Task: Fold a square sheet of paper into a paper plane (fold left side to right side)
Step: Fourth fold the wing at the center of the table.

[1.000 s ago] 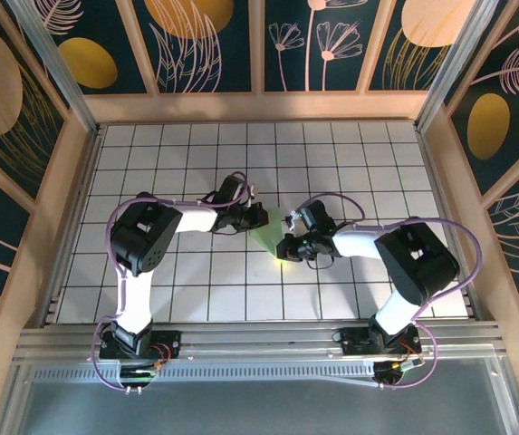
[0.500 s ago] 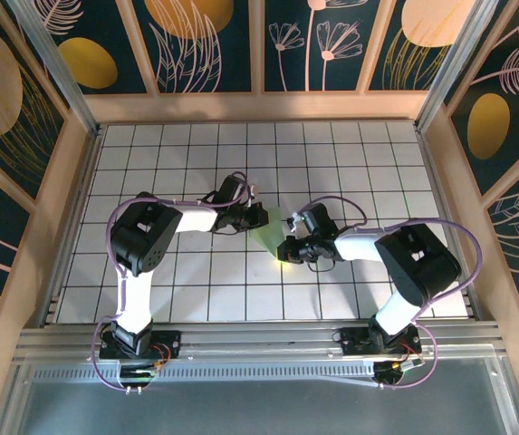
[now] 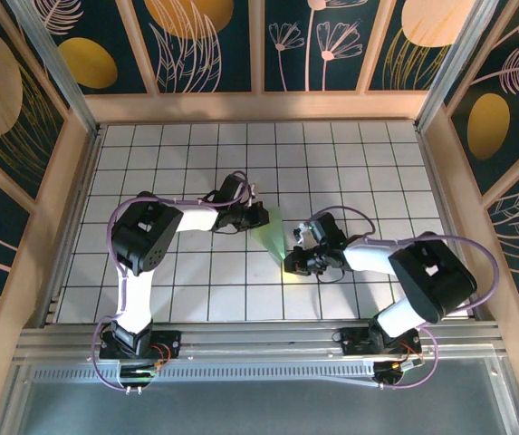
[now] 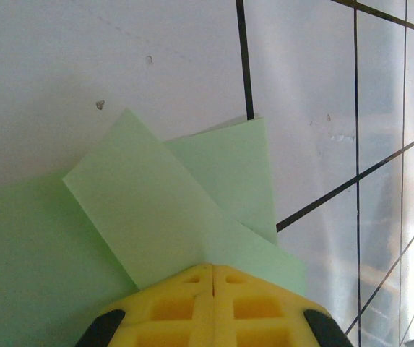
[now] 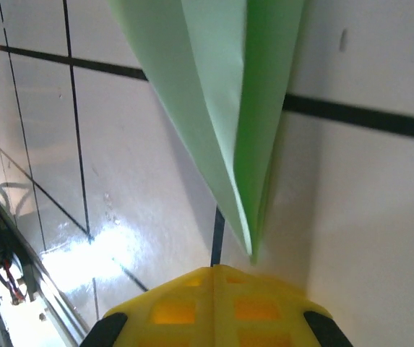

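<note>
Left fingers are closed together, their tips resting on the wide folded end of the pale green paper plane, which spreads out ahead of them on the white gridded worktop. Right fingers are closed too, empty, with the plane's sharp point lying just ahead of their tips.
</note>
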You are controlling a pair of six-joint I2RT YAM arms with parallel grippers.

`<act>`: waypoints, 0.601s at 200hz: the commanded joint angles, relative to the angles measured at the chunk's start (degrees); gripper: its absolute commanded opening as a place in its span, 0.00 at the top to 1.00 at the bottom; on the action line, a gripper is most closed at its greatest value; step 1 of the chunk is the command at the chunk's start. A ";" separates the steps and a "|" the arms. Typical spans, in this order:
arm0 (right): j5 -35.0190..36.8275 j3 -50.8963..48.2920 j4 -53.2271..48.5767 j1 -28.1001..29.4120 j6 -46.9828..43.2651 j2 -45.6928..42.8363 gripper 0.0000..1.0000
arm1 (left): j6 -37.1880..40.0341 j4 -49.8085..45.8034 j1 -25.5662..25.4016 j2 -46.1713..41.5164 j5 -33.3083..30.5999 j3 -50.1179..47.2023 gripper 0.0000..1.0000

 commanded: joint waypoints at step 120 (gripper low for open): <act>2.33 10.32 6.15 -2.16 -1.10 10.99 1.00 | 0.31 -3.63 0.40 3.07 -3.87 -1.13 1.00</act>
